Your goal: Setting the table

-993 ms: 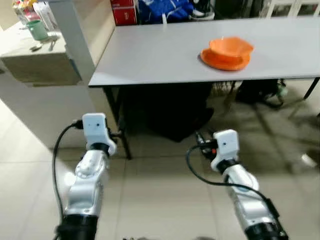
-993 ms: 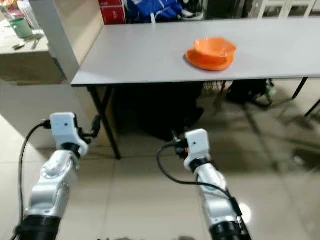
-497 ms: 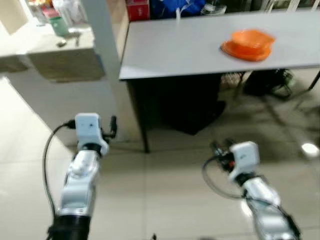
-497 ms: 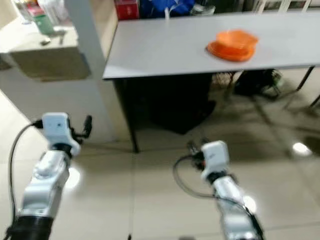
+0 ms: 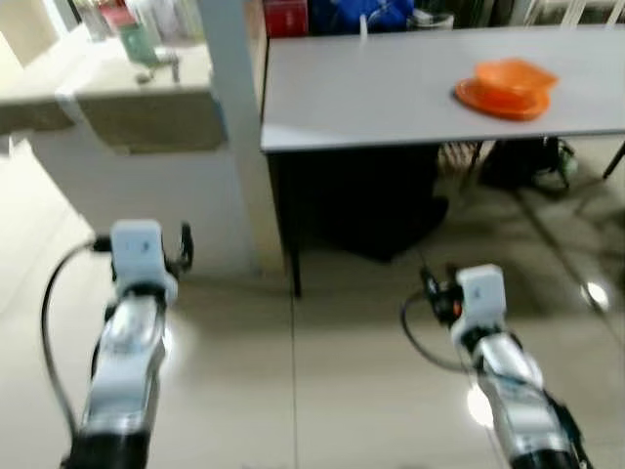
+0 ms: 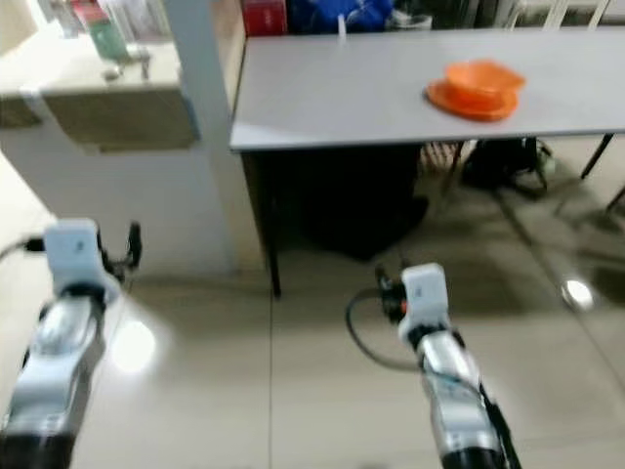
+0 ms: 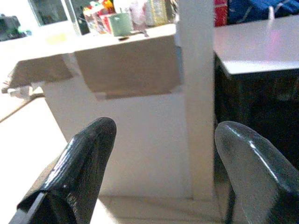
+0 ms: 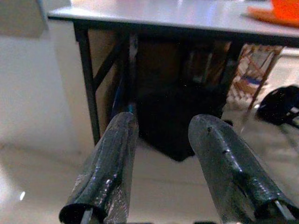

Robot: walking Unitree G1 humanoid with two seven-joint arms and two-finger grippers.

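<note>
The view is swinging left since a second ago: the orange plastic bowl-on-plate stack (image 5: 506,87) on the grey rectangular table (image 5: 391,88) is sitting further right. Left gripper (image 7: 163,154) and right gripper (image 8: 161,158) are hovering empty, fingers apart.

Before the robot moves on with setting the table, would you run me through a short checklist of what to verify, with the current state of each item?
1. Left gripper empty, fingers apart: ok.
2. Right gripper empty, fingers apart: ok.
3. Orange bowl sits on the orange plate on the grey table: ok.
4. Dishes within reach: not ok; both arms are low over the tiled floor, short of the table's edge.
5. Counter to the left holds a green cup; whether it holds cutlery: cannot tell, too blurred.
6. White pillar stands between counter and table, near the left arm's path: check clearance, cannot tell.
</note>
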